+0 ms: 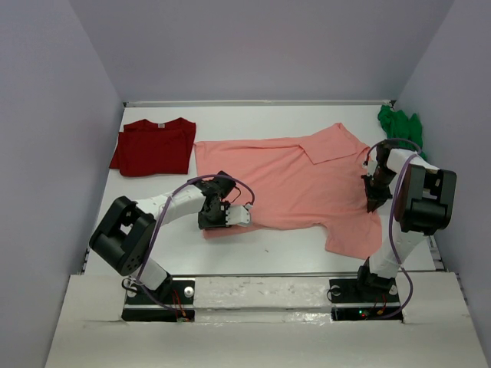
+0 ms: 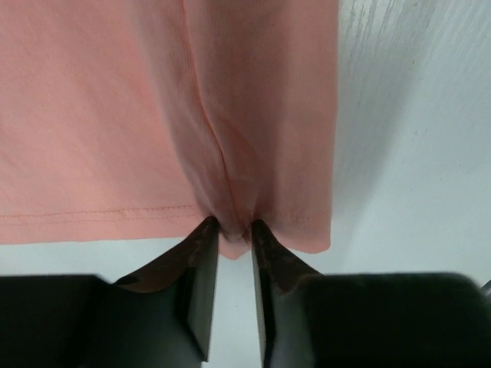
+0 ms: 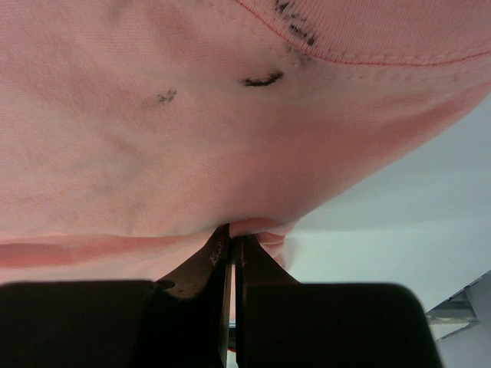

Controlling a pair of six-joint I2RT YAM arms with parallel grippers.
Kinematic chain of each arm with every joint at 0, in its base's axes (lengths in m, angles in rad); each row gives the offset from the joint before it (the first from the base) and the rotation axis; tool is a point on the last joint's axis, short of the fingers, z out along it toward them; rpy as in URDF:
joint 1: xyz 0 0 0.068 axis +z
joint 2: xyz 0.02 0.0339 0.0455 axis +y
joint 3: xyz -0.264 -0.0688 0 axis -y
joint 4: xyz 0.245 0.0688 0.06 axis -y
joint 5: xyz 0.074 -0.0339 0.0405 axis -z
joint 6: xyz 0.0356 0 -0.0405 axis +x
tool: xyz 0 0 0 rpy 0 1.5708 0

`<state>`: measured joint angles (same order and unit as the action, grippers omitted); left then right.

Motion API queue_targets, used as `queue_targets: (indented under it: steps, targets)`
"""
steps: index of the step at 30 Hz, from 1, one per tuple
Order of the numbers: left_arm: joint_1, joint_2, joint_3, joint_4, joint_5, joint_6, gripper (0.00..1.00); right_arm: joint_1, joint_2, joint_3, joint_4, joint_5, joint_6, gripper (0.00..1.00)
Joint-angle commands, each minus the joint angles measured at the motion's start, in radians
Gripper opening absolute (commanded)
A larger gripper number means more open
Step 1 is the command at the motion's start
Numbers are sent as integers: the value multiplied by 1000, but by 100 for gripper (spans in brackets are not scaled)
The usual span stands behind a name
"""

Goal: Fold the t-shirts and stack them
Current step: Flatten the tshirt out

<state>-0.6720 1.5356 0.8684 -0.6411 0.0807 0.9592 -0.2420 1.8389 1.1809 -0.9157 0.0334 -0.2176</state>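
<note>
The salmon-pink t-shirt (image 1: 295, 180) lies spread across the middle of the table. My left gripper (image 1: 209, 220) is closing on a pinch of its bottom hem near the left corner, seen in the left wrist view (image 2: 232, 228). My right gripper (image 1: 374, 201) is shut on a fold at the shirt's right edge, seen in the right wrist view (image 3: 236, 231). The dark red t-shirt (image 1: 153, 144) lies folded at the back left, a small label at its neck. The bright green t-shirt (image 1: 400, 123) is bunched at the back right corner.
White walls close the table at the back and both sides. Bare white tabletop (image 1: 268, 249) runs along the near edge in front of the pink shirt. The pink shirt bears dark marks near a curved seam in the right wrist view (image 3: 261, 79).
</note>
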Motion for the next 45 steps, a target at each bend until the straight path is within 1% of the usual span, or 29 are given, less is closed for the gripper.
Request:
queue_targets:
  steps: [1,3,6,8,15,20,25,28,31,33,34,35,37,39,41,42,43,45]
  targets:
    - [6,-40,17,-42,21,-4,31,-6,-3,-7,3,-10,-5,0]
    - [6,-37,17,-42,21,-1,28,-6,-1,-6,1,-10,-5,0]
    - [5,-29,15,-38,21,0,21,-6,0,-4,1,-10,-3,0]
    - [6,-28,14,-38,25,0,19,-6,0,-6,0,-9,-5,0]
    - [6,-38,20,-51,25,0,19,-6,2,-3,-3,-7,-5,0]
    - [5,-61,40,-72,11,0,24,-6,-4,5,-9,-10,-3,0]
    - [6,-107,99,-115,-19,-8,25,-6,-32,23,-29,-12,-8,0]
    - [6,-144,170,-144,-28,-19,24,-6,-46,37,-46,-13,-11,0]
    - [6,-169,240,-180,-30,-28,18,-6,-59,51,-58,-15,-16,0]
    - [6,-178,270,-199,-33,-34,11,-6,-72,54,-63,-18,-17,0]
    - [6,-180,273,-204,-41,-39,2,-6,-78,54,-64,-20,-22,0]
    - [6,-181,276,-206,-45,-46,0,-6,-89,54,-66,-21,-25,0]
    - [8,-186,271,-209,-59,-57,0,-6,-105,51,-58,-15,-28,0]
    - [8,-201,245,-168,-91,-77,0,-6,-138,56,-43,-17,-29,0]
    - [12,-215,222,-119,-177,-94,0,-6,-162,71,-32,-21,-34,0]
    - [17,-222,199,-65,-209,-96,0,-6,-173,83,-28,-24,-34,0]
    - [37,-236,190,-33,-258,-93,0,-6,-184,117,-14,-26,-32,0]
    - [72,-242,201,38,-271,-82,0,-6,-185,157,-3,-35,-25,0]
